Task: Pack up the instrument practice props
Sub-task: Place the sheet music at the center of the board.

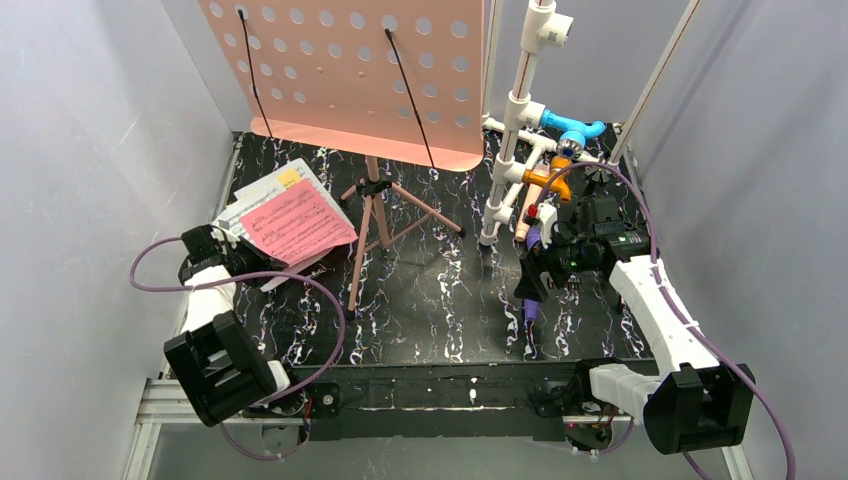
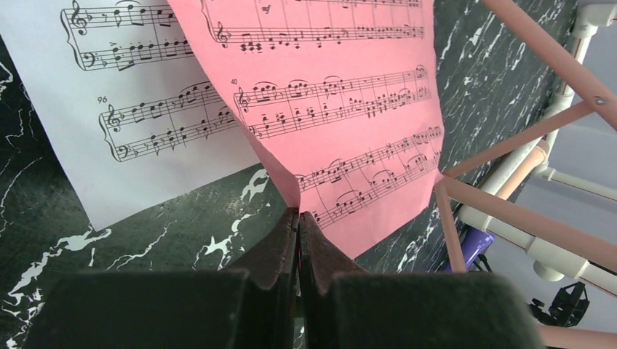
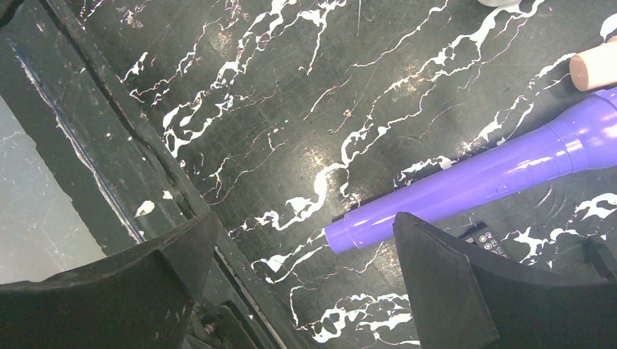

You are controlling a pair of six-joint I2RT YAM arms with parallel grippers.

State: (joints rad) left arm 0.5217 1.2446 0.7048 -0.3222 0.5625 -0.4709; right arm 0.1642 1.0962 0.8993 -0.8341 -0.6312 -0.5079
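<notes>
My left gripper is shut on the near edge of a pink music page, which lies over white music pages at the table's left. From above, this gripper sits at the lower edge of the paper stack. The pink perforated sheet-music holder stands upright at the back on its tripod legs. My right gripper is open well above the table. The tail end of the purple microphone lies by its right finger, untouched. A beige microphone lies beyond it.
The white pipe frame with blue and orange fittings stands at the back right, close behind the right gripper. The table's front edge runs beside the right gripper's left finger. A small black object lies past the tripod legs.
</notes>
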